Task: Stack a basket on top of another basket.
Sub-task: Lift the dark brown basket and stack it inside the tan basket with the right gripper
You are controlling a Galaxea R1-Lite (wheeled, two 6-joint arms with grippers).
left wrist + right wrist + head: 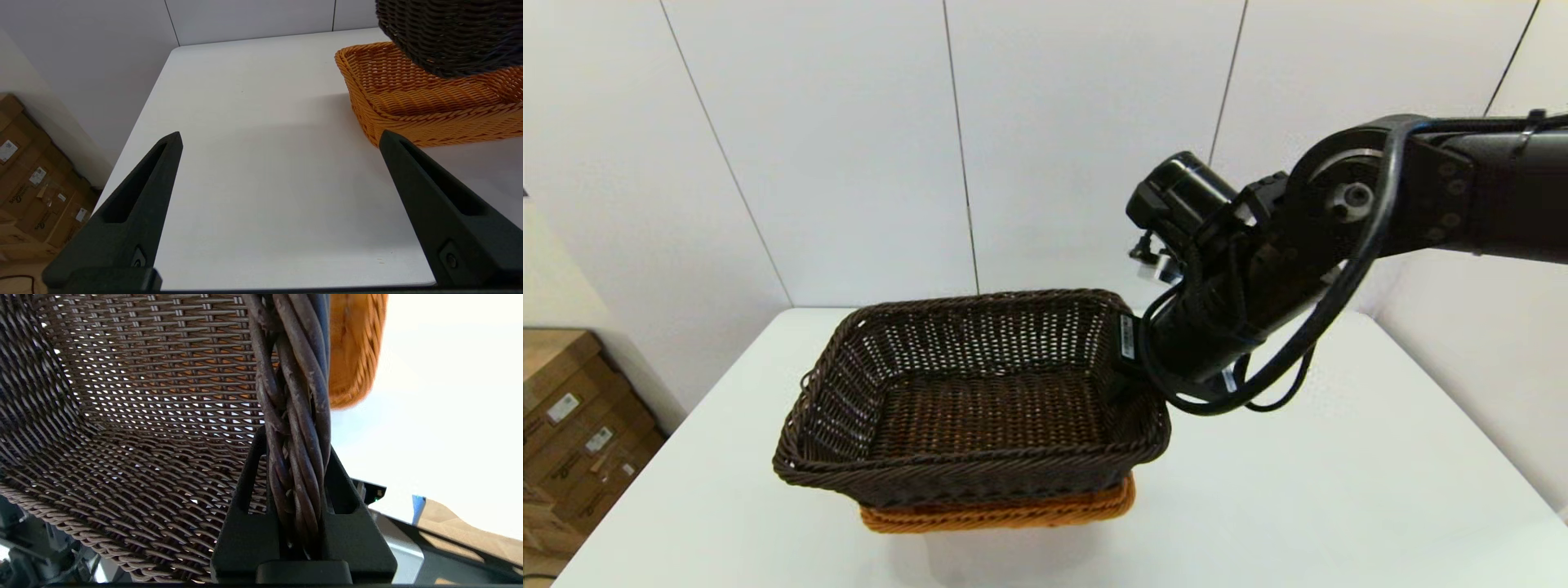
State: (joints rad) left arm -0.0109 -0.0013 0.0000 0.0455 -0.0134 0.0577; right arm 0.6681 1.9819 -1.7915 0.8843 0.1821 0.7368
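The white table [1339, 474] carries the orange-tan basket [1005, 513], which sits below and to the left of the right gripper [297, 457], well under its fingertips. Above it hangs the dark brown basket [980, 392], held clear of the table and over the orange-tan one, so that only a strip of orange rim shows beneath it in the head view. The left wrist view shows the dark base just above or inside the orange rim; whether the 2 touch I cannot tell.

The right gripper reaches down from the right and is clamped on the braided rim of the dark basket's right-hand short wall, 1 finger inside the wall and 1 outside, the braid pinched between them.

The step in hand looks like the lowering. The dark basket hangs from 1 edge only, so its far end, the end away from the gripper, probably sags. To do this well, keep the grip firm, line the 2 rims up squarely, and descend slowly so the base nests without catching on the orange rim. Release only once the dark basket rests evenly.

The left gripper [282, 139] is parked at the table's near left edge, fingers spread wide, holding nothing.
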